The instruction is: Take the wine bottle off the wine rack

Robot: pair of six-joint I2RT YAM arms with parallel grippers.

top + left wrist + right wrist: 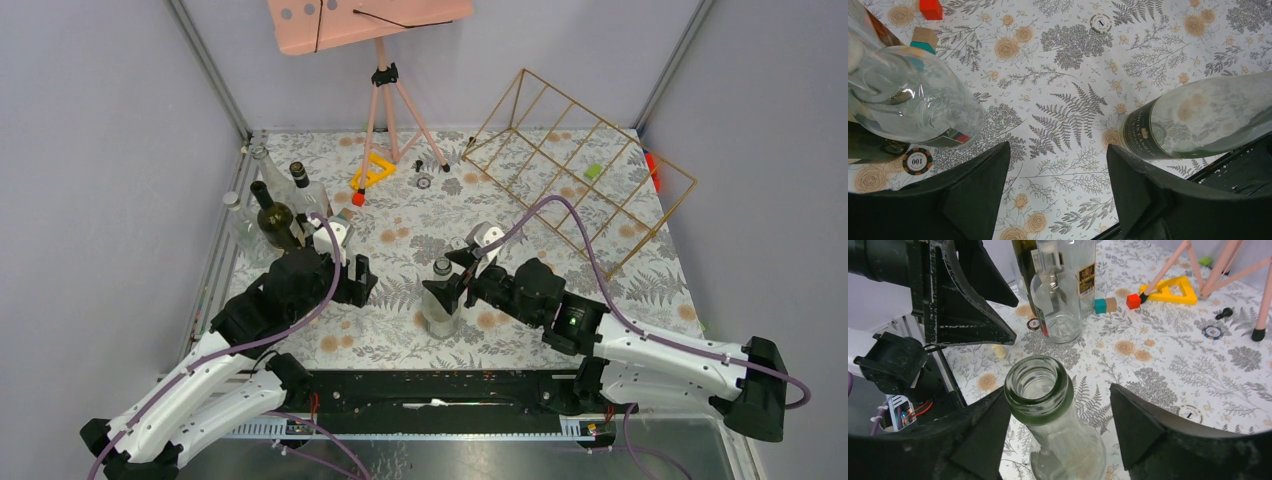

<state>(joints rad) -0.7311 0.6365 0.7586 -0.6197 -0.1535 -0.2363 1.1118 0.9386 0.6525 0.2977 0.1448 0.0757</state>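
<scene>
The wine rack [585, 165], a slanted gold wire frame, stands at the back right with no bottle in its cells. A clear wine bottle with a green mouth [439, 312] stands upright on the floral table near the front middle. My right gripper [447, 285] is open around its neck. In the right wrist view the bottle's mouth [1039, 387] sits between the spread fingers of the gripper [1057, 390], close to the left finger and apart from the right one. My left gripper [362, 282] is open and empty just left of the bottle. In the left wrist view the gripper [1058, 146] has the bottle's labelled base [1193, 122] at its right.
Several other bottles [275, 212] stand at the left edge, one close to my left gripper [908, 95]. A pink tripod stand [385, 90], a yellow triangle [372, 172], small blocks [358, 198] and poker chips [424, 183] lie at the back. A black rail [430, 390] runs along the front.
</scene>
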